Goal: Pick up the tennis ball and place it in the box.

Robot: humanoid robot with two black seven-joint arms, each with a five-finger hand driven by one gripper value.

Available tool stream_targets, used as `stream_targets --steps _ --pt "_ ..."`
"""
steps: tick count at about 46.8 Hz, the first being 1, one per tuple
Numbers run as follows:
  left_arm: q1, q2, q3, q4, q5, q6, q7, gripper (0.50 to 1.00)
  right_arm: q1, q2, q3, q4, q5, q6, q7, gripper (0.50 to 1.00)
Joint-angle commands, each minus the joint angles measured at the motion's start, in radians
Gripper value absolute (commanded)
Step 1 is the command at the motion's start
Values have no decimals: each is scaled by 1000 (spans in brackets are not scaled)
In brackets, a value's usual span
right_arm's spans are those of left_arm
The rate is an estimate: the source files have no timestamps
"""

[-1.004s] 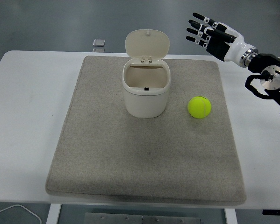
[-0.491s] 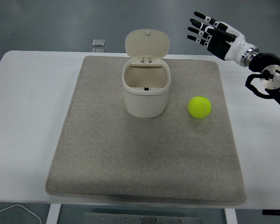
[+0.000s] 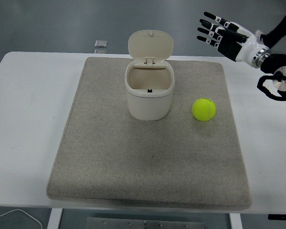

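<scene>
The bright yellow-green fuzzy tennis ball (image 3: 203,109) sits on the grey felt mat (image 3: 147,162) covering the white tabletop (image 3: 28,109), toward the mat's right edge and just right of the cream plastic box (image 3: 149,90), whose hinged lid (image 3: 150,45) stands upright and open. The black-and-white right hand (image 3: 225,38) hovers above the tabletop's far right corner, well apart from the ball, fingers spread wide and grasping nothing. A small grey square object (image 3: 100,44) lies at the tabletop's far edge.

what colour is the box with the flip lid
Cream white: the rounded plastic box, hinged lid standing open, seen in the head view.
</scene>
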Motion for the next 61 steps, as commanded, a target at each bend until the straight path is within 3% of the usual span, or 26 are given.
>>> stream_targets --steps 1,24,39,47,61 --pt "1 0 0 0 0 0 0 996 0 -6 0 0 0 2 1 917" --pt "-1 0 0 0 0 0 0 996 6 2 0 0 -54 0 1 917" --pt "-1 0 0 0 0 0 0 996 58 29 -9 1 -117 -11 1 917" --pt "1 0 0 0 0 0 0 996 55 28 -15 0 -201 -6 1 917" --pt "1 0 0 0 0 0 0 996 63 11 -38 4 -214 -14 1 917"
